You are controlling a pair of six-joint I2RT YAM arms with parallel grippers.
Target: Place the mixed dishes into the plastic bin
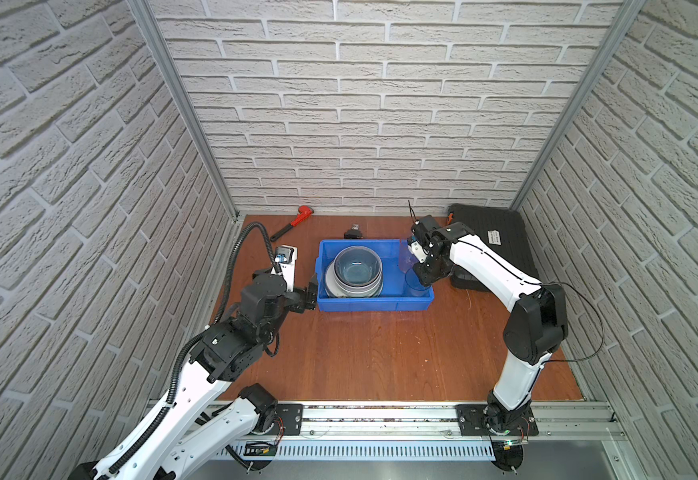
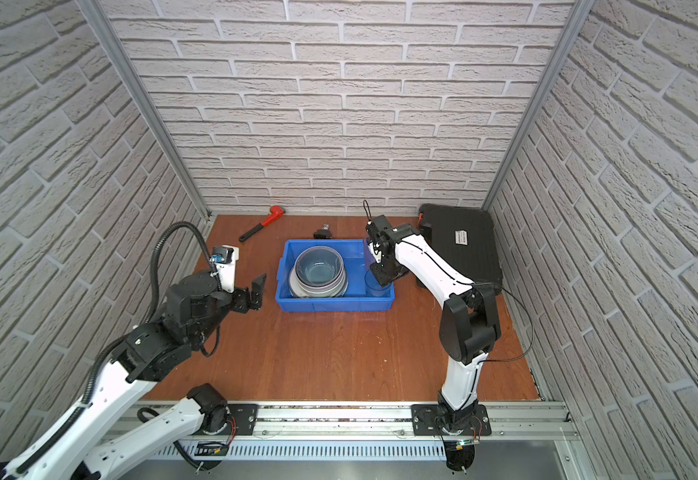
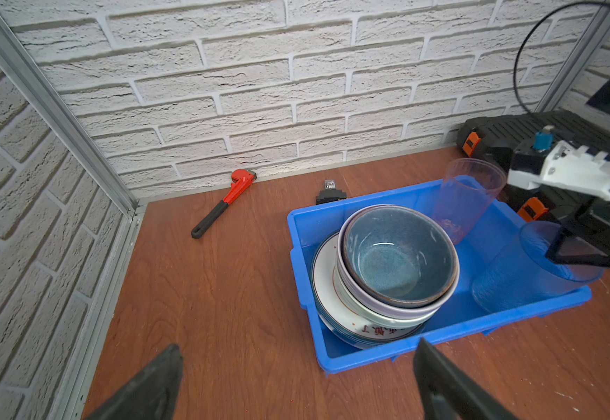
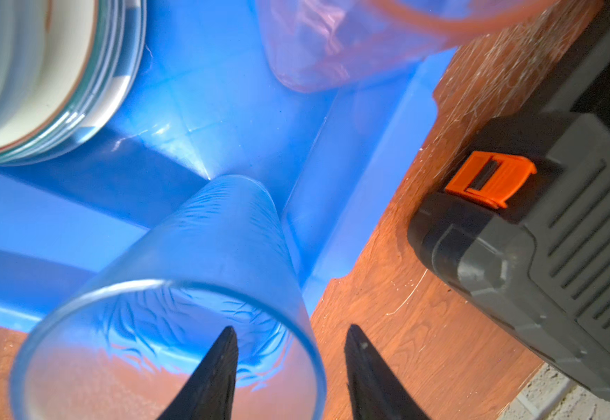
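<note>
Straddles rim of blue tumbler (image 4: 205,236) with right end effector (image 4: 291,327), apart, unclamped. Looks light, stiff, slippery, breakable; best pinched gently at rim wall between jaws. Holds left end effector (image 3: 298,343) wide apart, empty.

Bright blue bin (image 3: 456,329), dark blue bowl (image 3: 398,258) (speckled glaze), red-headed wrench (image 3: 223,205)

Tabletop (image 1: 380,357): a reddish-brown wood-grain board that showed pale scratches near the tool case. Directly on it lay:
- one bright blue plastic bin (image 1: 374,305), set mid-board toward the back;
- one red-headed wrench (image 1: 291,224) with a black handle, at the back wall;
- one small black object (image 1: 353,233), just behind the bin;
- one black ribbed tool case (image 1: 501,241), in the back corner.
</note>
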